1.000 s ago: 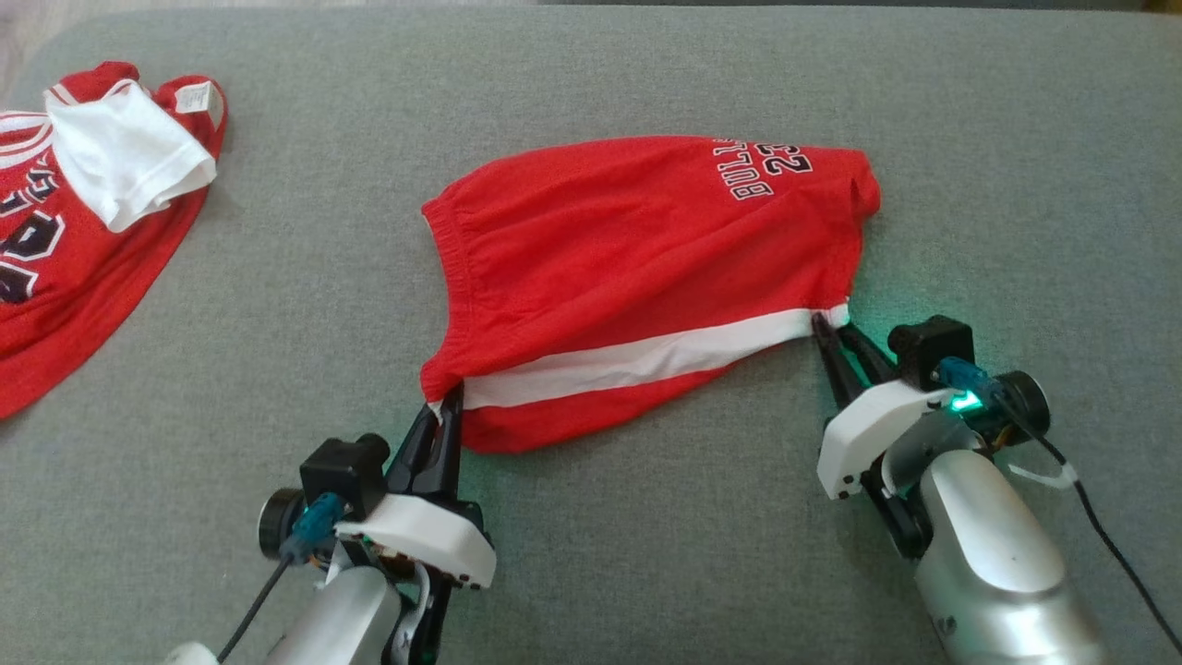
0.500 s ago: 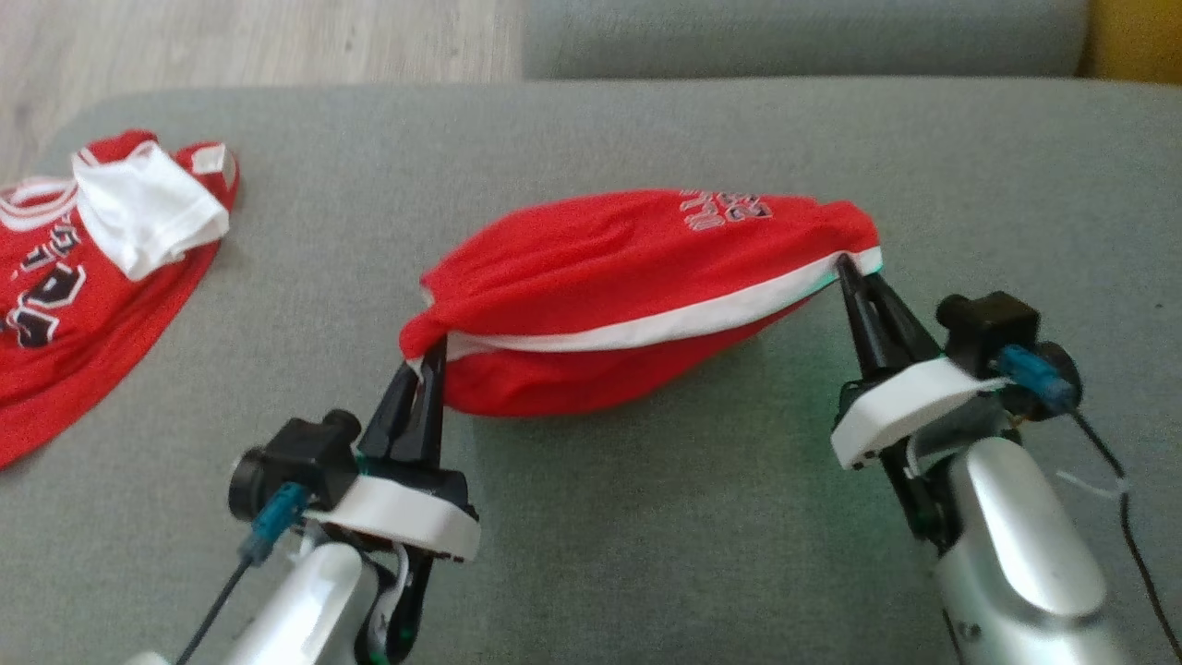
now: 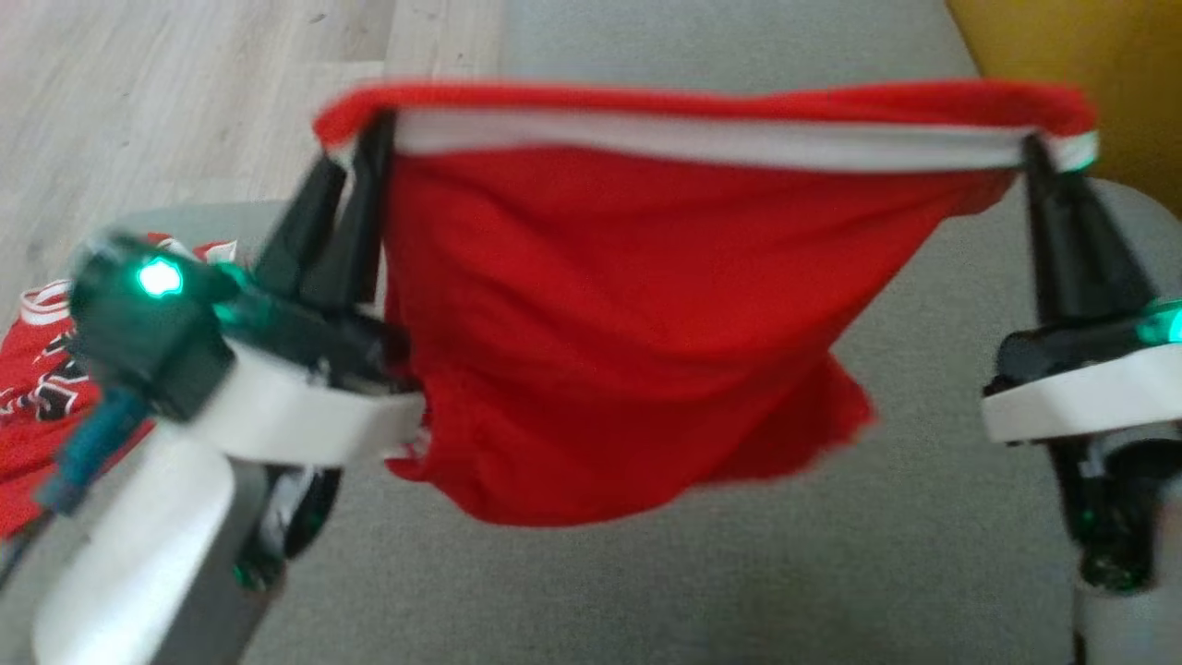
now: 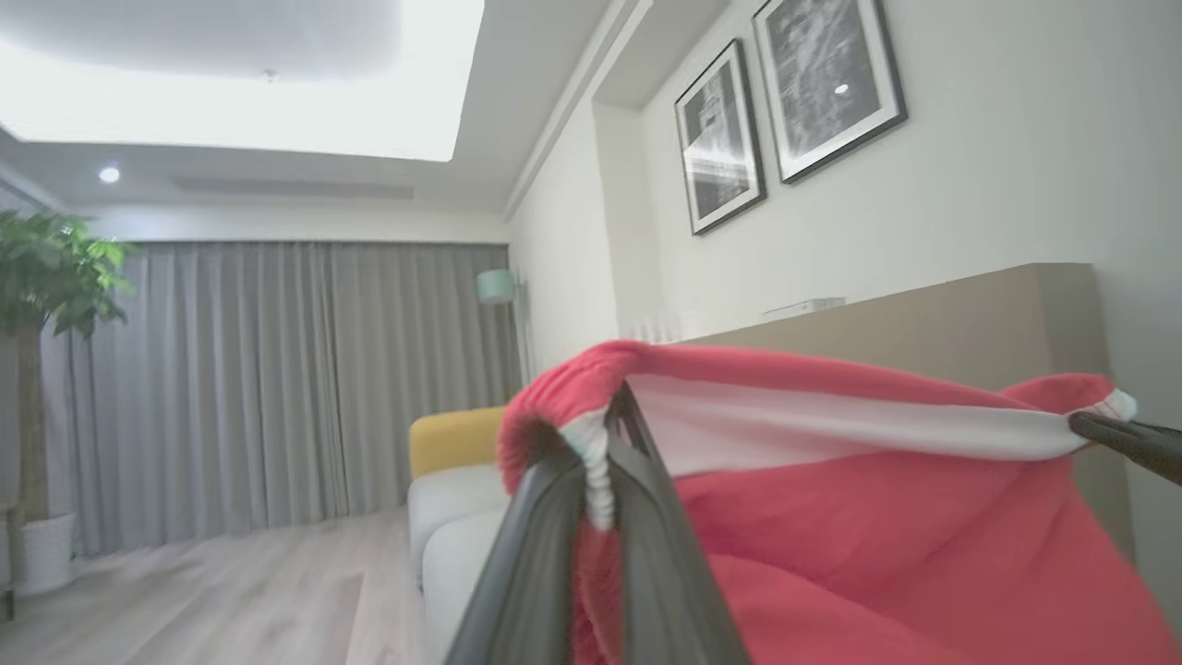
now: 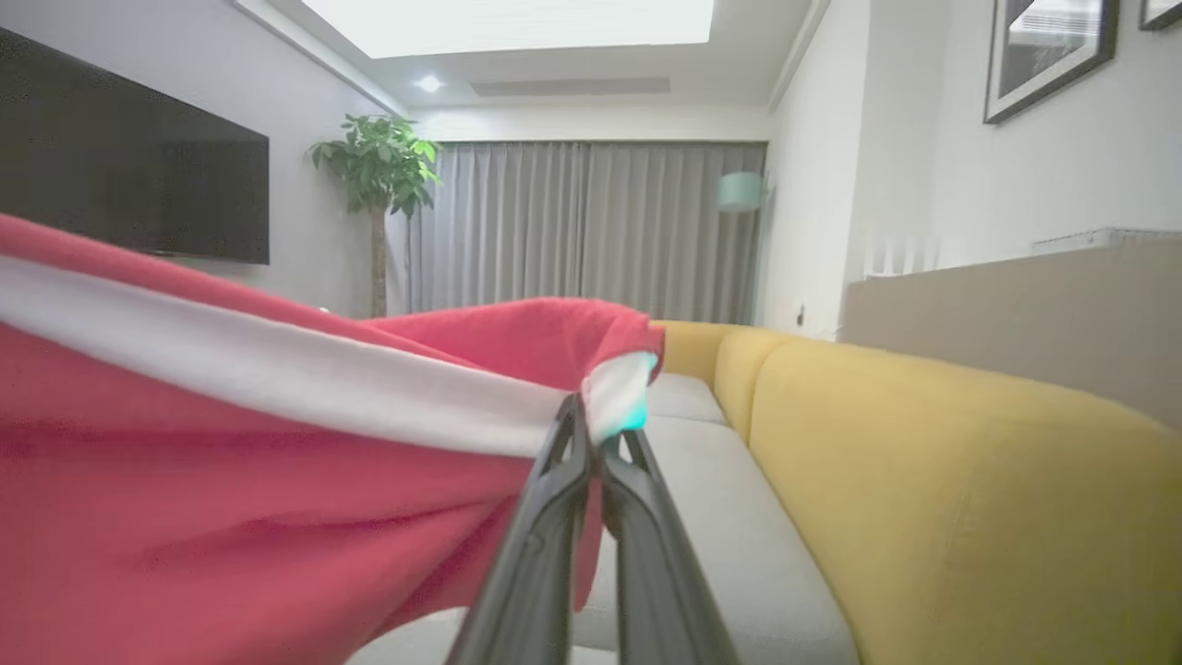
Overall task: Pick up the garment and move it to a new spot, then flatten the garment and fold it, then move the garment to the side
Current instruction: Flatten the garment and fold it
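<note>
Upholstery of the grey sofa seat (image 3: pixel 646 591) is stretching across the 6 o'clock part of the head view, and above it the garment (image 3: pixel 628 323), a pair of red shorts with a white stripe, is hanging between the two grippers. Its loose folds are sagging towards 6 o'clock; whether the lowest fold is touching the seat cannot be told. At the garment's 10 o'clock corner the left gripper (image 3: pixel 365 139) is clenching the edge, fingers pointing up. At the 2 o'clock corner the right gripper (image 3: pixel 1036 152) is pinching the other end of the stripe, which is running taut from one to the other. In the left wrist view the left gripper (image 4: pixel 609 416) is squeezing the gathered waistband of the garment (image 4: pixel 877 554), with the right gripper (image 4: pixel 1127 439) gripping the stripe's end at 3 o'clock. In the right wrist view the right gripper (image 5: pixel 591 434) is nipping the white hem of the garment (image 5: pixel 231 517), jaws pressed together. Farther off in the head view, a second red jersey (image 3: pixel 37 406) is lying on the seat at 9 o'clock, a wooden floor (image 3: pixel 185 92) is showing at 11 o'clock, and a yellow sofa (image 5: pixel 923 480) is running away at 3 o'clock in the right wrist view. Farthest off, a curtain (image 5: pixel 572 231) and a plant (image 5: pixel 379 166) are standing at 12 o'clock there.
</note>
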Tool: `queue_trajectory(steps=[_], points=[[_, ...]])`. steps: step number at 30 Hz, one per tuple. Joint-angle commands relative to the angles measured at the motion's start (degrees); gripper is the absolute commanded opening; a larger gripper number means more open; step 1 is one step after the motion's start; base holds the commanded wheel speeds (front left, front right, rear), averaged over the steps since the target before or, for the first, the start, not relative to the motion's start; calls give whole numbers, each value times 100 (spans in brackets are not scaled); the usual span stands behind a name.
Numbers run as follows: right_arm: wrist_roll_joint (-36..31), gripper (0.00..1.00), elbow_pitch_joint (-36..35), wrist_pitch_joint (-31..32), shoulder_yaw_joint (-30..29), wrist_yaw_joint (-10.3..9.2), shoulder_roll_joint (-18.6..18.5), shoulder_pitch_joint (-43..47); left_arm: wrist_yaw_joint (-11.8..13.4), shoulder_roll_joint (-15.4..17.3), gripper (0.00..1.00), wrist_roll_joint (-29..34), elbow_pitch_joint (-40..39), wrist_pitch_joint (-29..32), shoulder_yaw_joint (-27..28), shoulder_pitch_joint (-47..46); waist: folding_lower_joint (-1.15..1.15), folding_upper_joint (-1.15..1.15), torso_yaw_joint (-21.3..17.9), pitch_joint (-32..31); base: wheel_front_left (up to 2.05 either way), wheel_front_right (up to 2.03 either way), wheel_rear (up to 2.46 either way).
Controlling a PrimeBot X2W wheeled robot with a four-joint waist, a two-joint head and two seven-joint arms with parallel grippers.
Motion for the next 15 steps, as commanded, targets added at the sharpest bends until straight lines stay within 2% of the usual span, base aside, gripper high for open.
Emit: queue_trajectory(steps=[1, 5, 8, 12, 13, 15], points=[[-54, 0, -453, 192, 23, 43, -66, -151, -7, 243, 0, 8, -290, 177, 349, -549, 2, 0, -47, -9, 0, 0, 0], [40, 0, -957, 684, -81, 43, -24, -208, -108, 369, 0, -72, -277, 574, 416, -1018, 2, 0, -139, 120, 0, 0, 0], [65, 0, -878, 1037, -62, 43, -6, -459, -253, 299, 0, -219, 115, 758, 367, -1393, 2, 0, -229, 479, 0, 0, 0], [175, 0, -324, 1123, 112, 43, -42, -1175, -483, 185, 0, -229, 721, 740, 300, -1994, 2, 0, -330, 1088, 0, 0, 0], [199, 0, 124, 1021, 166, 43, -61, -1741, -616, 124, 0, -157, 1113, 633, 283, -2415, 2, 0, -375, 1336, 0, 0, 0], [66, 0, 629, 831, 176, 43, -137, -2391, -706, 28, 0, -69, 1506, 451, 301, -2874, 2, 0, -402, 1526, 0, 0, 0]])
